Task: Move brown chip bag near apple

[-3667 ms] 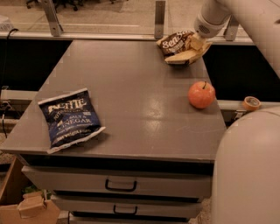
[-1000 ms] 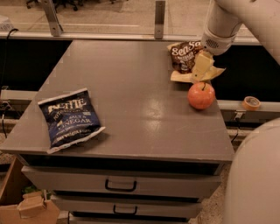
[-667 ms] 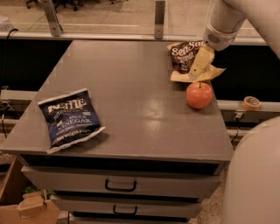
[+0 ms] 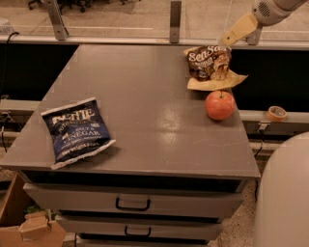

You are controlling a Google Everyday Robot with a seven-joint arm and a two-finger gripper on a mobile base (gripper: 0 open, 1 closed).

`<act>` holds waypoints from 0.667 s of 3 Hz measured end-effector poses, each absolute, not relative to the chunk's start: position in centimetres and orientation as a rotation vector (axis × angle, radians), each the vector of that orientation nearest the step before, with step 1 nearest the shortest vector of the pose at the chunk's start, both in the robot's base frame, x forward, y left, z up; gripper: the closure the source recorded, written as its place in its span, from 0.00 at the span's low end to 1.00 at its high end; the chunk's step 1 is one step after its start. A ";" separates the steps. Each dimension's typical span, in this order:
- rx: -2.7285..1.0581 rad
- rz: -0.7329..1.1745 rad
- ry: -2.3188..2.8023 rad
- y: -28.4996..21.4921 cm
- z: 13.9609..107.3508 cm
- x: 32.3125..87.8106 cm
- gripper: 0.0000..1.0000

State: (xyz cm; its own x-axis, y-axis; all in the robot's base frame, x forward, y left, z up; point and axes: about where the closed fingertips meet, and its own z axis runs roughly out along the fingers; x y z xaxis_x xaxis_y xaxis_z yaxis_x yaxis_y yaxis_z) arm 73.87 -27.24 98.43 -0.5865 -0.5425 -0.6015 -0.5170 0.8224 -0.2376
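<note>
The gripper (image 4: 237, 30), holding nothing but open or closed unclear, hangs just above and slightly right of the brown chip bag (image 4: 208, 63), which lies just beyond the apple (image 4: 219, 104).

At the upper right, the gripper (image 4: 235, 32) sits just above the brown chip bag (image 4: 208, 61) in the frame, and the arm (image 4: 273, 9) behind it is cut off by the top edge. The white robot body (image 4: 285, 193) at the lower right runs past the right and bottom edges. The cardboard box (image 4: 19, 222) at the lower left is cropped by the left and bottom edges, and the lowest drawer (image 4: 137, 231) by the bottom edge. The small print on the blue bag (image 4: 77, 132) at the left, and that under the brown chip bag's large letters, is too blurred to read.
</note>
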 end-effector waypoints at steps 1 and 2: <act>-0.570 -0.022 2.067 -31.2 107.3 74.5 0.00; -0.430 -0.082 1.823 -35.8 116.2 73.3 0.00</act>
State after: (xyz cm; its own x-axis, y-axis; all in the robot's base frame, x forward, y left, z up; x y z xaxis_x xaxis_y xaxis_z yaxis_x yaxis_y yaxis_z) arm 73.27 -35.76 116.24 -0.2313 -0.3319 -0.9145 -0.2481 0.9290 -0.2745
